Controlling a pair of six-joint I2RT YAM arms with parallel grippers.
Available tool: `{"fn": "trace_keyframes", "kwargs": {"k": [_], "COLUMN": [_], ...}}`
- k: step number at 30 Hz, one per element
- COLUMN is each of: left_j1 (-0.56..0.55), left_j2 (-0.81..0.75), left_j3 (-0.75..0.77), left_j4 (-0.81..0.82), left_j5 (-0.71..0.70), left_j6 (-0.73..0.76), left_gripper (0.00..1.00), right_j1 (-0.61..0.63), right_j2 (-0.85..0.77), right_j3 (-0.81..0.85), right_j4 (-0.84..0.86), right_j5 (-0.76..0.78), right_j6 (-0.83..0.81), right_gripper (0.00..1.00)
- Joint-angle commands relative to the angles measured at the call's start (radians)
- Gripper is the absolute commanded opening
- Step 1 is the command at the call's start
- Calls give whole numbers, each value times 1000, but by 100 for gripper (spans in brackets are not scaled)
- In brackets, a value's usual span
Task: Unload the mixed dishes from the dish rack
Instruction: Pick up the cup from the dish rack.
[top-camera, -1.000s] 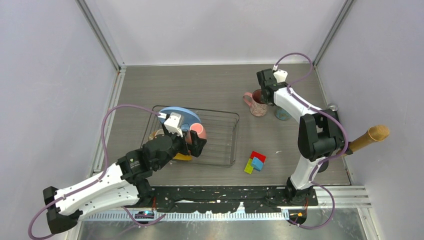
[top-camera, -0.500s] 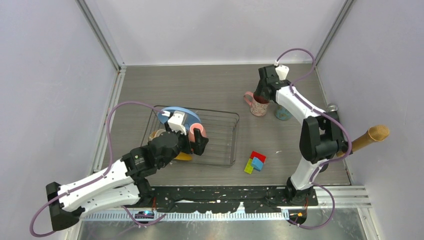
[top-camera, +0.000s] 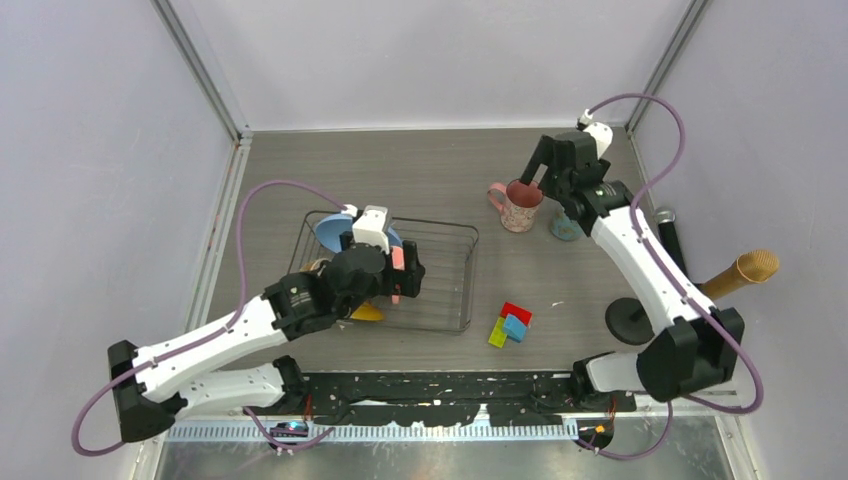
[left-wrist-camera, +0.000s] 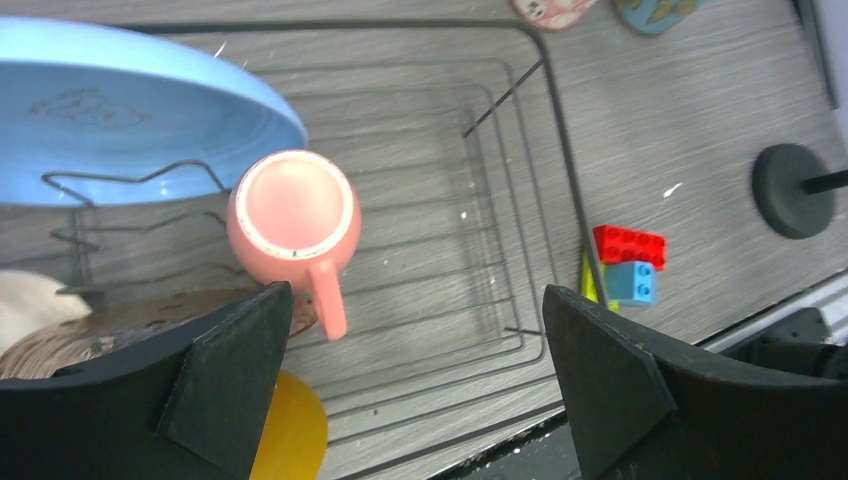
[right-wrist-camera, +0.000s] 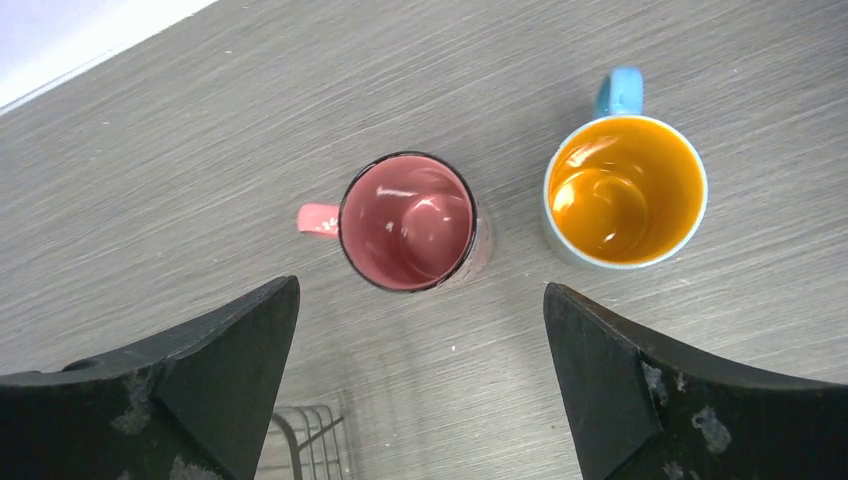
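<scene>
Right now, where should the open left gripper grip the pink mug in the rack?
Probably grip the pink mug around its outside from above, with one finger on the side by the bare rack bars: its closed base faces the left gripper; the blue plate crowds the other side.

I am running this from afar, and the place reads as a robotics lab cell, not a kitchen. Blank pale walls (top-camera: 90, 150) box the table (top-camera: 420, 165) on three sides, joined by bare aluminium posts (top-camera: 200, 68). The left arm (top-camera: 220, 335) and right arm (top-camera: 640, 255) are bolted to a black rail (top-camera: 450, 385) at the near edge. The household things are a rack (top-camera: 445, 280) of dishes, a speckled mug (top-camera: 518, 210), a blue mug (right-wrist-camera: 625, 190) and toy blocks (top-camera: 512, 322) on the grey wood-grain top.
</scene>
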Motion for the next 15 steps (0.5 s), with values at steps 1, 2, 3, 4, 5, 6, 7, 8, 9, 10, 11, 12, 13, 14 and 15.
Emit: {"fn": "trace_keyframes", "kwargs": {"k": [1, 2, 3, 4, 5, 6, 7, 8, 9, 10, 11, 12, 13, 14, 15], "left_j1": [-2, -1, -1, -2, -1, 0, -1, -1, 0, 0, 0, 0, -1, 1, 2], "left_j2": [71, 88, 107, 124, 143, 159, 177, 192, 206, 222, 234, 248, 258, 267, 276], "left_j3": [73, 82, 90, 100, 112, 121, 129, 136, 141, 148, 152, 155, 156, 156, 158], "left_j4": [-145, -153, -165, -181, -198, -212, -223, -228, -229, -232, -234, -235, -234, -230, -225], "left_j5": [-60, -67, -75, -89, -100, -113, -124, -134, -138, -141, -146, -149, -153, -156, -156], "left_j6": [-62, -64, -66, -72, -80, -86, -89, -90, -91, -90, -92, -95, -97, -98, -98], "left_gripper": [100, 99, 98, 96, 94, 93, 92, 89, 88, 84, 82, 81, 79, 78, 76], "right_j1": [-5, -5, -5, -5, -5, -5, -5, -5, -5, -5, -5, -5, -5, -5, -5], "right_j2": [-128, -148, -183, -202, -239, -258, -294, -310, -342, -354, -379, -388, -407, -423, -429], "right_j3": [-87, -104, -133, -147, -176, -190, -218, -230, -252, -259, -273, -287, -292, -300, -304], "right_j4": [37, 40, 40, 39, 37, 37, 38, 37, 36, 32, 24, 23, 21, 20, 16], "right_j5": [-83, -89, -103, -107, -114, -115, -109, -104, -97, -90, -91, -95, -98, -100, -102], "right_j6": [5, 9, 19, 22, 28, 31, 36, 39, 42, 47, 49, 52, 51, 52, 52], "right_gripper": [99, 99, 99, 99, 99, 99, 99, 99, 99, 99, 99, 99, 99, 99, 99]}}
